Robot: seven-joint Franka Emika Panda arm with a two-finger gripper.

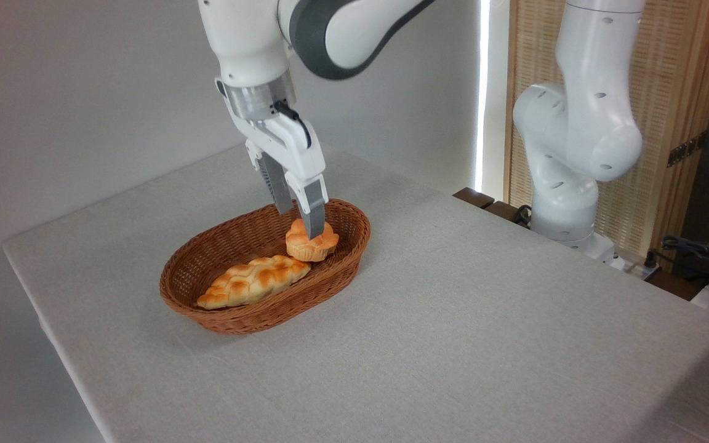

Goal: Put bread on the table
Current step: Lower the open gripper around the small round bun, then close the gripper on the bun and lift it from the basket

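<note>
No text, label, brand, number or sign can be read anywhere in the view. Nothing legible is carried by the white robot arm (pixel 576 123), the oval brown wicker basket (pixel 219 314) or the light grey-white cloth-covered table (pixel 453 320).

White robot arm's two-finger gripper (pixel 303 224) reaching down into oval brown wicker basket (pixel 336 271), grey fingers straddling small round golden-orange knotted bun (pixel 311 245), long braided golden loaf (pixel 253 280) at the bun's 8 o'clock, light grey cloth-covered table (pixel 484 320) beneath
</note>
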